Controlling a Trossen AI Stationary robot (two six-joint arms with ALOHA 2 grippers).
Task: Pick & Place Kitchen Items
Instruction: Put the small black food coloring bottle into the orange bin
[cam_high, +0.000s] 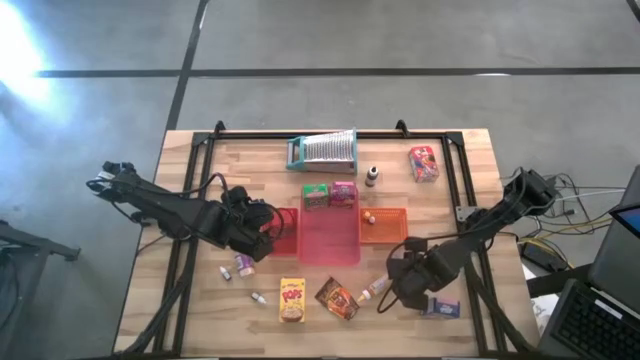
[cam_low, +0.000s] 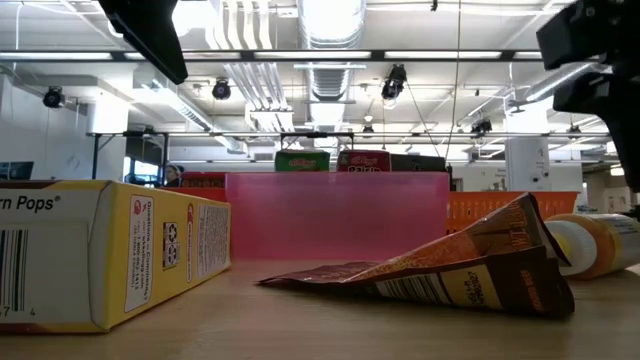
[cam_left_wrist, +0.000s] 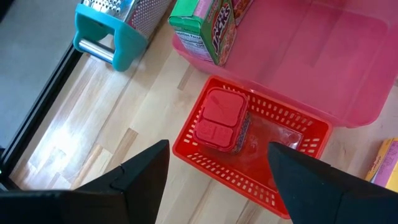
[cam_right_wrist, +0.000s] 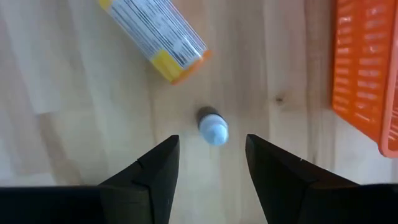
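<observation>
1. The left gripper (cam_left_wrist: 217, 177) hangs over the red basket (cam_left_wrist: 205, 163) just left of the pink tray (cam_high: 329, 236). Its jaws stand wide with nothing between them, and a red-lidded container (cam_left_wrist: 219, 119) already lies in the basket.
2. The right gripper (cam_right_wrist: 210, 163) hovers right of the pink tray, near the orange basket (cam_right_wrist: 365, 68). Its jaws are partly open and empty, straddling a tiny bottle (cam_right_wrist: 213, 128) on the surface.
3. That bottle seems to stand upright, long axis vertical and pale cap up.
4. Risk, as I judge it: the bottle sits ahead of the fingertips, so closing too early could tip or flick it.
5. A yellow-capped bottle (cam_right_wrist: 158, 36) lies on its side close beyond, angled across the boards; a nudge could roll it.
</observation>
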